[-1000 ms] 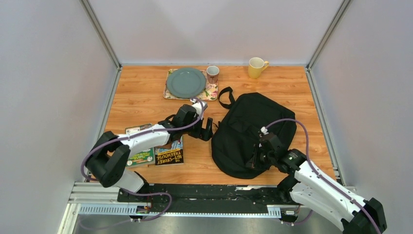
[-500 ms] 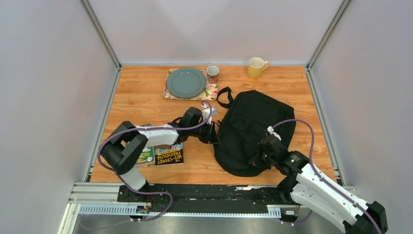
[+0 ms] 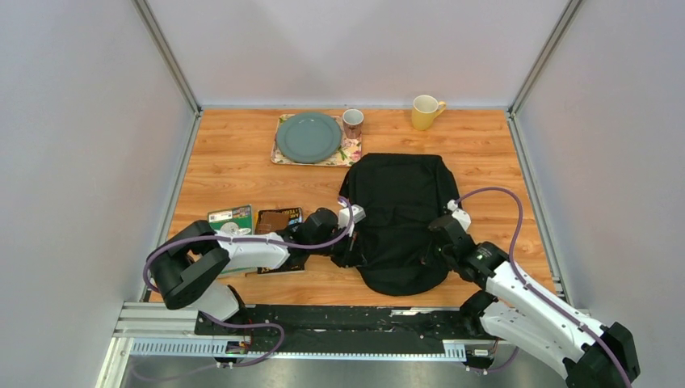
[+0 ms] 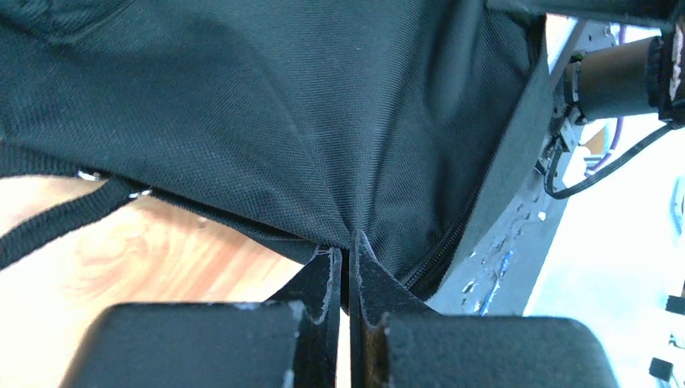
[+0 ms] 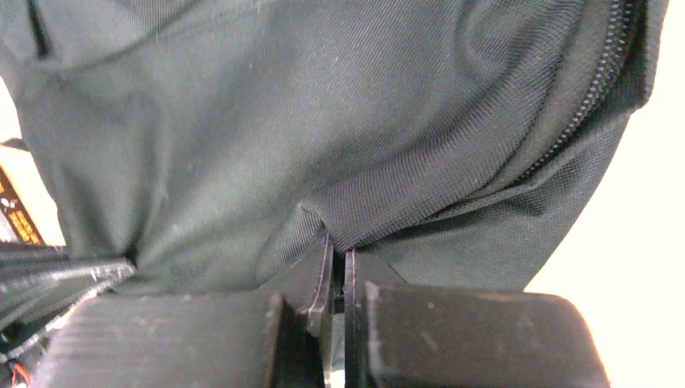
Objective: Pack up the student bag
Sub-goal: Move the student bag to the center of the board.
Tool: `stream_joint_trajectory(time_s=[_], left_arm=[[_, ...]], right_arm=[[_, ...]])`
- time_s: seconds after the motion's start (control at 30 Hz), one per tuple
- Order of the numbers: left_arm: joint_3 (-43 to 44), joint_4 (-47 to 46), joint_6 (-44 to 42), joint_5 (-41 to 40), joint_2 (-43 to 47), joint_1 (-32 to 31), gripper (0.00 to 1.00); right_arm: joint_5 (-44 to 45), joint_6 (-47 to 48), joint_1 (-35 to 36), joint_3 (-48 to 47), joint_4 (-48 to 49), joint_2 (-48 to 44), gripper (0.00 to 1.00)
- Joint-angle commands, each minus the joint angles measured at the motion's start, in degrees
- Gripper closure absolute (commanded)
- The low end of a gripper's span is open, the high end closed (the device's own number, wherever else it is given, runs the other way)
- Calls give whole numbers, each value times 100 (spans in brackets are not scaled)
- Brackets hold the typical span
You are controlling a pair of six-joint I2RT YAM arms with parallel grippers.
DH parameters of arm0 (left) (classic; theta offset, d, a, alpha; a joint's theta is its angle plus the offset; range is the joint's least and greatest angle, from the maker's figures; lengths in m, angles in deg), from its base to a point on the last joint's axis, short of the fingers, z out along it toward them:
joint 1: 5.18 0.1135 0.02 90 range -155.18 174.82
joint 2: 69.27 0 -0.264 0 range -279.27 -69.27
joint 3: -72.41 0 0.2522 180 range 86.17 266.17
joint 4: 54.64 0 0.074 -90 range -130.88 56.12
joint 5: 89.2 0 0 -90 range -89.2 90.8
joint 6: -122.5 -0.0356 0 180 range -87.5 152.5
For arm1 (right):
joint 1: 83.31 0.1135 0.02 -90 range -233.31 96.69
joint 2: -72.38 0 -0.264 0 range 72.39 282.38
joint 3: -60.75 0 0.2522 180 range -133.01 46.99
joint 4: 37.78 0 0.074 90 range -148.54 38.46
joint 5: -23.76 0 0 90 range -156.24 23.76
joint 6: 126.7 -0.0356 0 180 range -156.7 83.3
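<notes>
I had the left end effector [image 4: 345,252] and the right end effector [image 5: 337,246] each clamped on the student bag [image 3: 400,206] fabric.

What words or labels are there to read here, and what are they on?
No text reads clearly.
On the green book: cover print, too small to read.
On the dark book: title blurred and partly covered.
On the student bag: no label visible.

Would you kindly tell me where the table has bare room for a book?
Bare wood lies left of the green plate and right of the backpack, nearer than the yellow mug. The near left, around the books, is crowded.
</notes>
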Motion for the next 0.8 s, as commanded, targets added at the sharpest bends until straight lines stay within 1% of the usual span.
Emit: stream_joint_trajectory(time_s=[0.0,0.2,0.33,0.43,0.47,0.53,0.6,0.67,0.77], left_arm=[[25,-133,253,338,-110,-542,100],[561,-133,244,382,-584,-1210,100],[737,-221,358,329,-804,-1387,100],[885,-423,368,548,-883,-1553,100],[965,-249,315,471,-901,-1632,100],[1140,-20,236,147,-927,-1712,100],[1141,25,262,40,-937,-1721,100],[1185,-80,279,240,-963,-1738,100],[1431,147,130,303,-1086,-1896,100]], right_arm=[[1096,382,-315,-472,382,-41,100],[1368,866,-904,-754,276,372,100],[1535,1007,-1132,-850,171,425,100],[1991,1025,-1220,-903,-13,390,100],[2036,1025,-1247,-921,-118,381,100],[1985,1033,-1317,-903,-93,328,100],[1651,1244,-1387,-842,266,328,100],[1527,1306,-1405,-833,486,468,100],[1509,1517,-1475,-1034,601,854,100]])
